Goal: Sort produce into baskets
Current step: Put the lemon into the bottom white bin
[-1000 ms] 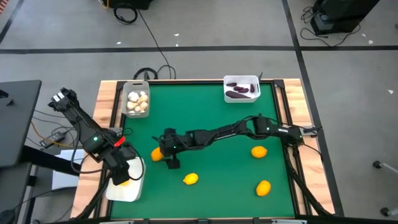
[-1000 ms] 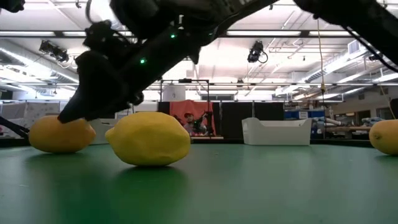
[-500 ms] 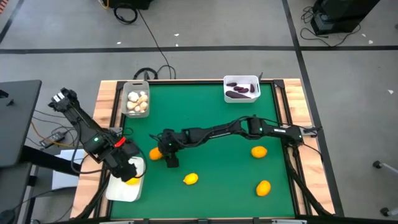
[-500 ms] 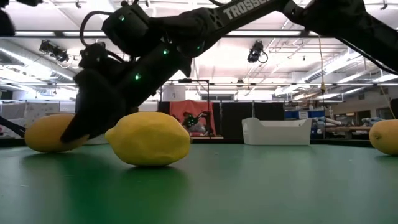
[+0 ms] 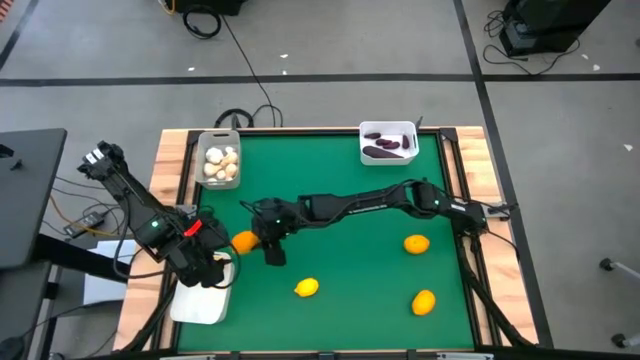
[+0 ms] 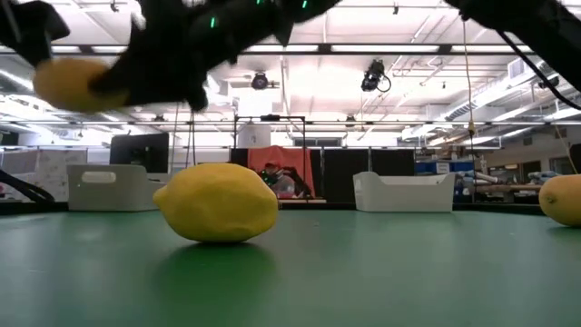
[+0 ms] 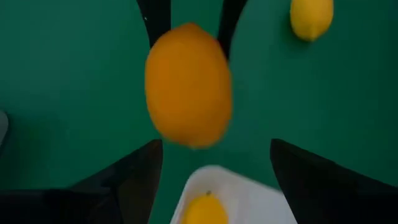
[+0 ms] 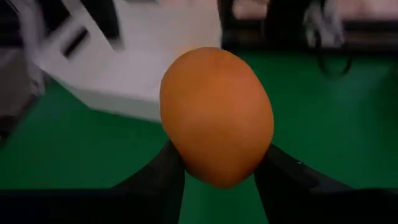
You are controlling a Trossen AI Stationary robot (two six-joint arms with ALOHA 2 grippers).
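An orange citrus fruit (image 5: 243,241) hangs above the green table's left half, with my right gripper (image 5: 250,240) shut on it. In the low view the fruit (image 6: 68,84) shows well above the table. My left gripper (image 5: 205,272) stands open over a white basket (image 5: 196,306) at the near left edge. A yellow fruit (image 7: 205,209) lies in that basket. Three more citrus fruits (image 5: 307,288) (image 5: 416,243) (image 5: 424,301) rest on the table. Garlic bulbs fill a greyish basket (image 5: 219,160), and purple eggplants lie in a white basket (image 5: 388,142). My right gripper pinches the orange fruit's two opposite sides (image 8: 177,155) between its two fingers (image 8: 283,171). The arm reaches in from the table's right side. The fruit is lifted clear of the table and stands out past the fingertips.
The yellow fruit (image 6: 216,202) nearest the low camera sits on the table right of the lifted one. The two far baskets stand along the far edge. Wooden rails (image 5: 170,170) border the green mat. Open mat lies in the middle.
My right gripper has shut on the orange fruit and raised it almost straight up off the table. The fruit, which rested on the mat a second ago, now hangs clear.
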